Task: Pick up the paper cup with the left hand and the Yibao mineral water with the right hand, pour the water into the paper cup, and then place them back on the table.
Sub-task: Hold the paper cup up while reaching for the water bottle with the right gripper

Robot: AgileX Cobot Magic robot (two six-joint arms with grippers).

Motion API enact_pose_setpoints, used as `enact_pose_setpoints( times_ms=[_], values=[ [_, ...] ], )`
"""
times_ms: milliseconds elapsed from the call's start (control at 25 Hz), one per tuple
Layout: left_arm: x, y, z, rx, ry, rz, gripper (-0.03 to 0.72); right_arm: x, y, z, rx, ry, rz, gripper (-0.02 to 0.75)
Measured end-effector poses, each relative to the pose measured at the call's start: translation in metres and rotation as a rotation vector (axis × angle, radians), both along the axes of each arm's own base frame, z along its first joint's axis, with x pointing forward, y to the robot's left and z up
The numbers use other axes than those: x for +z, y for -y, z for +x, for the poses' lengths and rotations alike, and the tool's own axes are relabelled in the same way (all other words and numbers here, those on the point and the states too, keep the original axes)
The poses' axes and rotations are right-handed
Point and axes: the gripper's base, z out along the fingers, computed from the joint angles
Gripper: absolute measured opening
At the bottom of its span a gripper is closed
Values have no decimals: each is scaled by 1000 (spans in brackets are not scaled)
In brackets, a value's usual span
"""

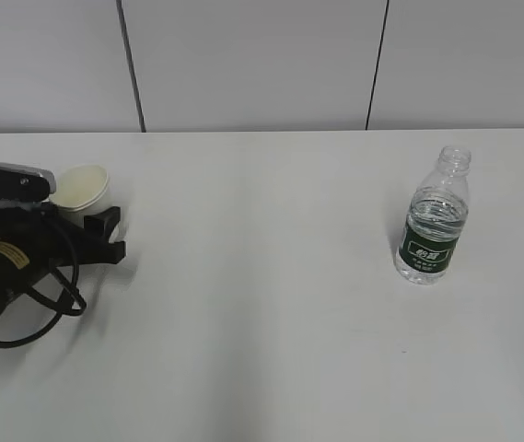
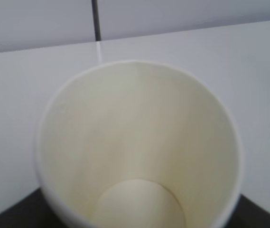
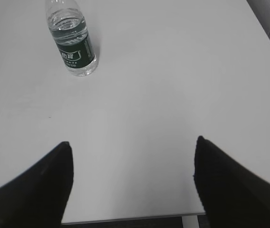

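The paper cup point(image 1: 83, 189) stands on the table point(image 1: 262, 304) at the far left, upright and empty. My left gripper point(image 1: 96, 219) is around its lower part, and a black finger point(image 1: 107, 230) shows at its right side. In the left wrist view the cup point(image 2: 139, 142) fills the frame, with dark fingers point(image 2: 11, 213) against its sides at the bottom corners. The Yibao mineral water point(image 1: 434, 219) stands upright and uncapped at the right. It also shows in the right wrist view point(image 3: 73, 40), far ahead and left of my open, empty right gripper point(image 3: 132, 142).
A grey panelled wall point(image 1: 262, 64) runs behind the table's far edge. The table's near edge point(image 3: 135, 217) lies just below my right gripper. My right arm is out of the exterior view. A black cable point(image 1: 54, 313) loops from the left arm.
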Motion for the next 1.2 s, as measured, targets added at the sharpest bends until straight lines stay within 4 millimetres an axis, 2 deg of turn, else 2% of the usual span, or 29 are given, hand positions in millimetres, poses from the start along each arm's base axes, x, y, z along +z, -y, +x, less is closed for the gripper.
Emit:
enact_pose_setpoints(
  times_ms=[200, 480, 720, 920, 1040, 1200],
  values=[
    [35, 8, -2, -91, 73, -38, 409, 0, -1, 0, 4, 0, 6, 585],
    [76, 18, -30, -208, 74, -63, 409, 6, 0, 3, 12, 23, -9, 585],
    [85, 52, -53, -351, 18, -21, 409, 29, 3, 38, 14, 163, -54, 585],
    [83, 75, -66, -439, -12, -8, 410, 41, 5, 72, 18, 258, -73, 585],
    [82, 83, -71, -469, -23, -3, 410, 43, 5, 88, 21, 303, -54, 585],
    [82, 86, -72, -478, -23, -3, 410, 29, 7, 109, 20, 361, -58, 585]
  ],
)
